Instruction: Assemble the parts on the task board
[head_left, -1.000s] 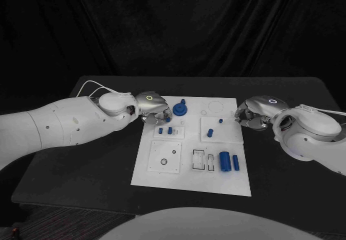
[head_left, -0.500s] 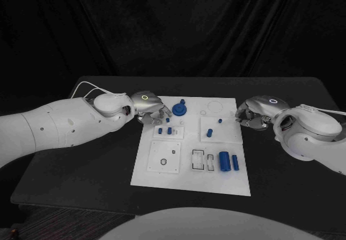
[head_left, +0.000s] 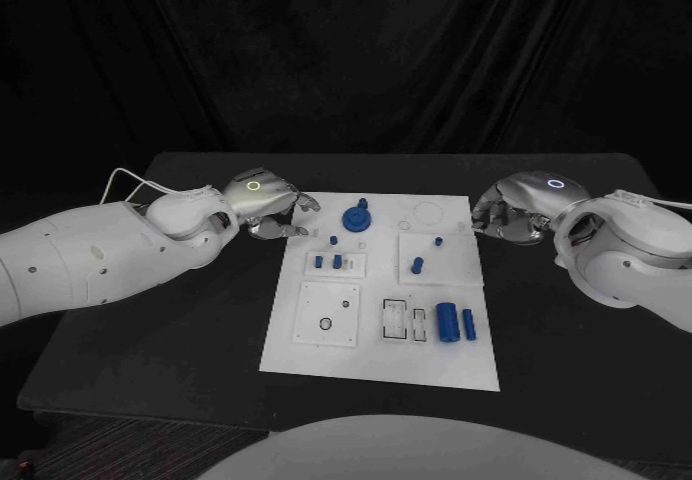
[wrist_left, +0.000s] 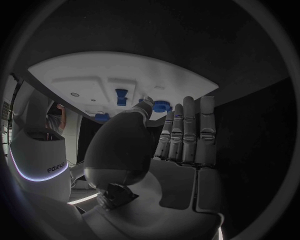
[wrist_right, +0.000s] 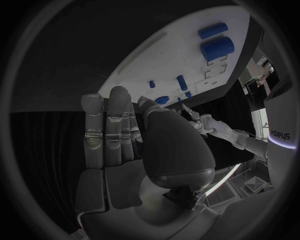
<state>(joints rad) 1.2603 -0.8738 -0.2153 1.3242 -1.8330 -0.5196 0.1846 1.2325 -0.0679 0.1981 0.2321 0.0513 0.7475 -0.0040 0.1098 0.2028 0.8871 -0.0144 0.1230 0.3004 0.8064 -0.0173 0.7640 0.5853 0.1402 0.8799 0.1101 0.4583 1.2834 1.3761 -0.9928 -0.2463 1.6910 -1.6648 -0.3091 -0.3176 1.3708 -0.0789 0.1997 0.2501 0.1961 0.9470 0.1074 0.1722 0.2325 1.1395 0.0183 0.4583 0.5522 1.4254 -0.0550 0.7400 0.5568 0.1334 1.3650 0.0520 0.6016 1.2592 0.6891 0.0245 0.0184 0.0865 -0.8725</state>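
The white task board (head_left: 433, 360) lies in the middle of the black table. A blue gear-like part (head_left: 356, 217) stands near its far edge, with small blue pegs (head_left: 338, 261) and another peg (head_left: 418, 266) nearer the middle. Two blue cylinders (head_left: 450, 322) lie at the near right. My left hand (head_left: 267, 205) sits just off the board's far left corner, fingers partly curled and still opening, holding nothing. The left wrist view shows this hand (wrist_left: 169, 150) with the gear (wrist_left: 161, 105) beyond its fingertips. My right hand (head_left: 512, 210) hovers beside the board's far right edge, also holding nothing (wrist_right: 131, 145).
The board carries recessed outlines: a square plate (head_left: 329, 313), narrow rectangular slots (head_left: 397, 318) and a ring outline (head_left: 430, 211). A thin white cable (head_left: 144, 180) loops over my left arm. Bare black table (head_left: 173, 330) flanks the board on both sides.
My left hand has drawn back to the left, off the board and away from the blue gear. My right hand has shifted slightly toward the far side.
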